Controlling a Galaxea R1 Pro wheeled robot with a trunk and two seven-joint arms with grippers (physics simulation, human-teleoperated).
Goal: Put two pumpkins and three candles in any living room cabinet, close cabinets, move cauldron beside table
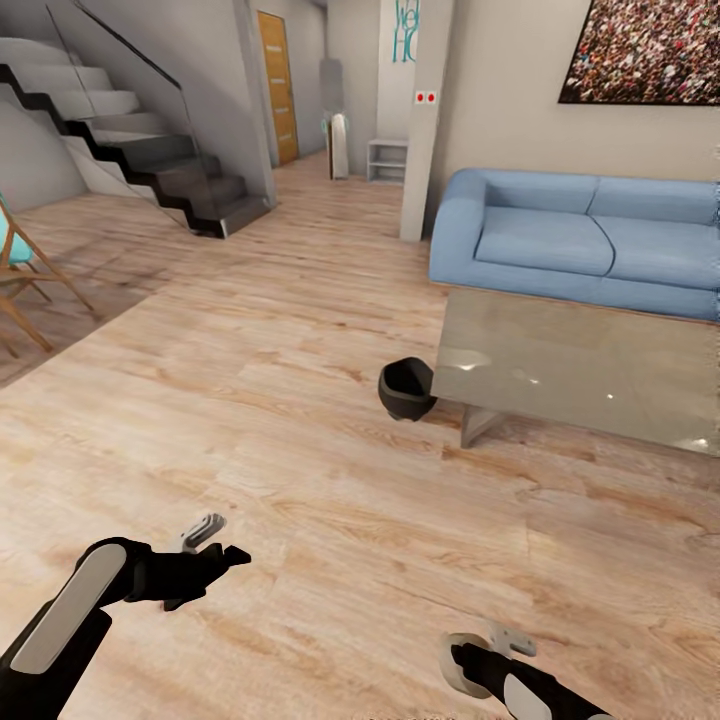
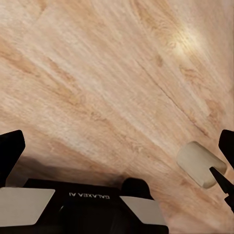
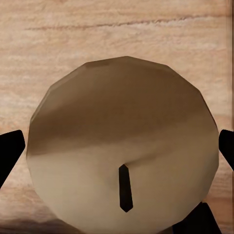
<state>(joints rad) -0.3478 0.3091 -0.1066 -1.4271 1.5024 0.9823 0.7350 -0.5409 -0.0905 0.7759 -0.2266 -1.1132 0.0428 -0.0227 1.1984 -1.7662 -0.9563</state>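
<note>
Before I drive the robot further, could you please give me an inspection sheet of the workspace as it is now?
Surface: pale wood floor; glossy grey table.
Job's things: black cauldron on the floor at the table's near corner; one candle between the right jaws.
Clutter: nothing seen.
Grippers: left gripper, jaws apart, empty; right gripper, jaws on either side of the candle, grip cannot be told.
Cables: nothing seen.
Surroundings: blue sofa behind the table; stairs; wooden chair.
</note>
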